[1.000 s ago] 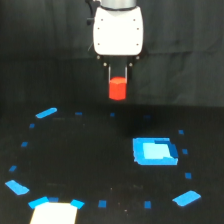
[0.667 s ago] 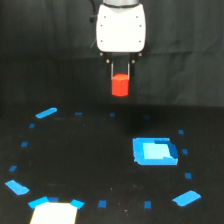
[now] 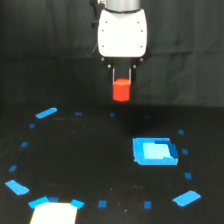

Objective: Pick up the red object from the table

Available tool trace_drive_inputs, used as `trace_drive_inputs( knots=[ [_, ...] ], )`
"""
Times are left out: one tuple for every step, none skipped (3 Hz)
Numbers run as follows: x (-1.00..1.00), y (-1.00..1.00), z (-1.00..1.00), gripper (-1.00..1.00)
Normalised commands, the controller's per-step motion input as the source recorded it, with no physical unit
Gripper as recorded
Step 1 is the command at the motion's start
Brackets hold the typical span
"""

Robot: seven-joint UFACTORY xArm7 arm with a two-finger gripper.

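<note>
Red object [image 3: 121, 91] clamped upright between the closed fingers [image 3: 122, 80], hanging straight below them, well clear above the black desk [image 3: 90, 165].

Single xArm6 arm, exterior view. The arm is entering from the top edge of the view and is pointing straight down, its white wrist housing [image 3: 122, 34] sitting upright and squarely facing the camera. The tool [image 3: 121, 89] is hanging below the housing, its two dark fingers [image 3: 113, 76] running vertically and parallel, close together. The fingers are gripping the red object [image 3: 121, 90] between them, one on each side of its upper part, while its lower part is projecting below the fingertips. The tool is hovering well above the desk [image 3: 90, 165], over the far half of its surface, touching nothing else.
</note>
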Motion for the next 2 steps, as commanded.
trace_drive_inputs(
  knots=[
    [0.19,0.45,0.04,-1.0],
    [-0.2,-0.27,0.36,-1.0]
  ],
)
